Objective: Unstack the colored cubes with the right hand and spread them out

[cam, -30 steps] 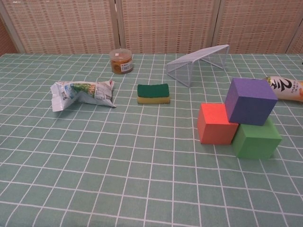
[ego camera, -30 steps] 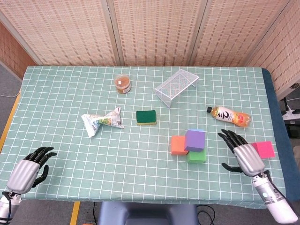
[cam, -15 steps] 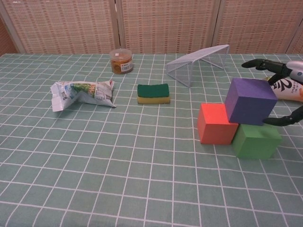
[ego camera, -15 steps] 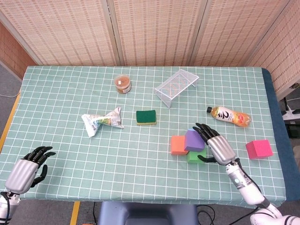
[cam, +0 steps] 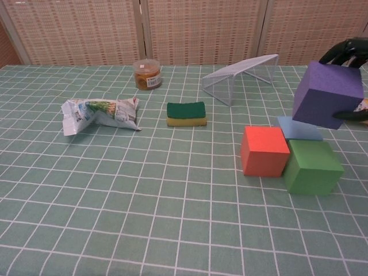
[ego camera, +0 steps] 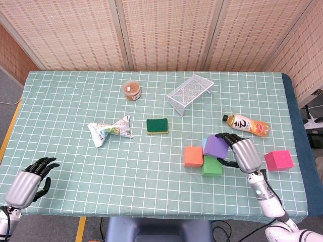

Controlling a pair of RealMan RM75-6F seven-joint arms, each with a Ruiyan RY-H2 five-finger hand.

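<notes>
Five cubes: purple cube (cam: 329, 95) held in air by right hand (ego camera: 244, 152), above blue cube (cam: 299, 129), w/ red cube, green cube & pink cube on table. Prob. foam: light, slightly soft; hold opposite flat faces. Left hand (ego camera: 29, 180) idle, fingers loosely apart.

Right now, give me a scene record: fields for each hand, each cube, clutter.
right hand: grips purple cube, lifted off the stack
left hand: holds nothing, fingers apart, at near left table edge
purple cube: in the air, tilted
blue cube: on table, behind green cube, uncovered
green cube: on table, beside orange cube
orange cube: on table, left of green cube
pink cube: alone, near right table edge
clutter: sponge, snack bag, jar, wire rack, bottle
</notes>
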